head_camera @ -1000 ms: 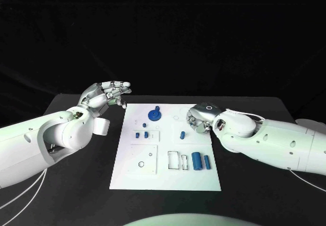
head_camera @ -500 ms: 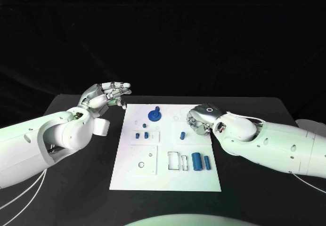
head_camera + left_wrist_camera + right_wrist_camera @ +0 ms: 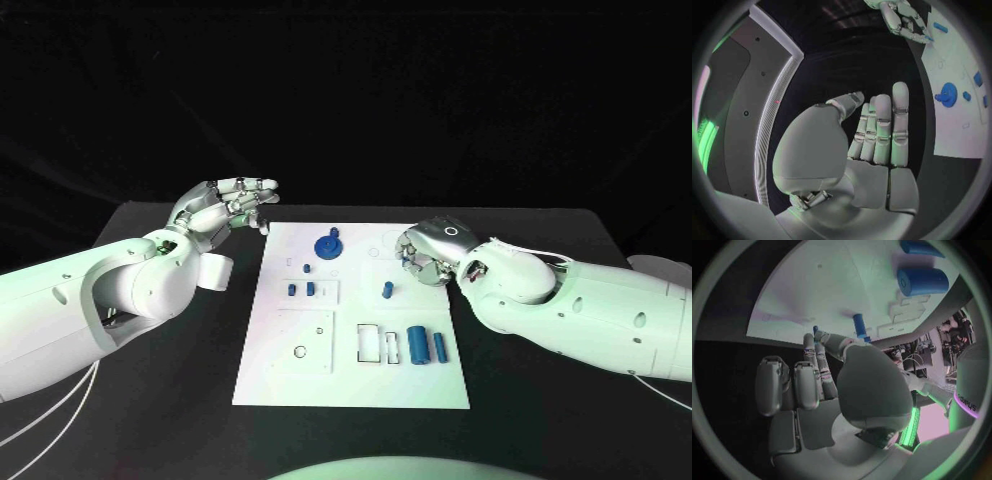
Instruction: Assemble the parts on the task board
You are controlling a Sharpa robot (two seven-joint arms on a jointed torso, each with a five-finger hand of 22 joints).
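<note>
The white task board [image 3: 353,372] lies mid-table. On it are a round blue part [image 3: 329,244], three small blue pieces [image 3: 300,288], a blue peg [image 3: 387,289] and two blue cylinders [image 3: 424,344]. My right hand [image 3: 423,255] hovers over the board's far right part, fingers pointing down close to the peg [image 3: 859,325]. A blue speck shows at its fingertips [image 3: 815,331]; whether it is held I cannot tell. My left hand [image 3: 231,205] is raised beyond the board's far left corner, its fingers [image 3: 882,127] side by side and holding nothing. The round part [image 3: 947,93] also appears in the left wrist view.
Rectangular cutouts [image 3: 375,342] and a round hole [image 3: 299,351] mark the board's near half. Black table [image 3: 562,400] surrounds the board, with bare room at the front and to both sides.
My right hand has edged slightly up and to the right over the board's far right part. The left hand and the parts have stayed put.
</note>
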